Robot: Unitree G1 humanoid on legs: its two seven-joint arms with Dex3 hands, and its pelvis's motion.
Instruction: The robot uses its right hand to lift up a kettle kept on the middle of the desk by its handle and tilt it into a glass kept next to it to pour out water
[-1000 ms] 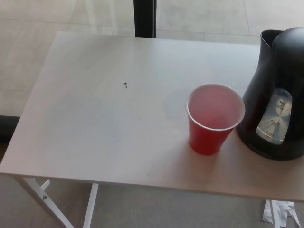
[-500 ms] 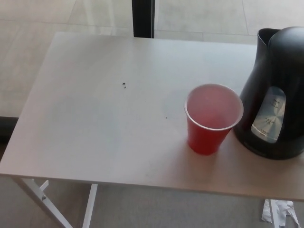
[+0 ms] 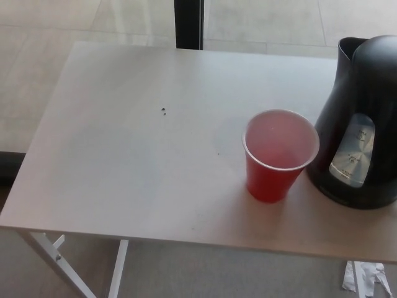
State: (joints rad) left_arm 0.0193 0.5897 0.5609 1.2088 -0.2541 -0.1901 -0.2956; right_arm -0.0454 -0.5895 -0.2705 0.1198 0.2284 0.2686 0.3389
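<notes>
I am looking down at the bench (image 3: 124,155) and neither of my hands is showing, so I cannot tell whether the fingers are released or clenched. The step in hand, as I judge it, is the reach with the right hand for the handle. The electric kettle (image 3: 363,118) is standing upright at the right edge of the view, partly cut off, and its handle is not showing at all — I am guessing it lies on the far right side, out of frame. To do this well I am planning to bring the right hand in from the right, wrap the handle fully before lifting, and raise the kettle straight up so its base is clearing the rim of the red plastic cup (image 3: 279,155), which is sitting just beside the kettle on its left. The kettle is glossy black with a rounded body, a spout lip at its upper left and a pale water-level window on the side facing me — the level itself is too unclear to read. The cup is upright, white-rimmed, looking empty.
</notes>
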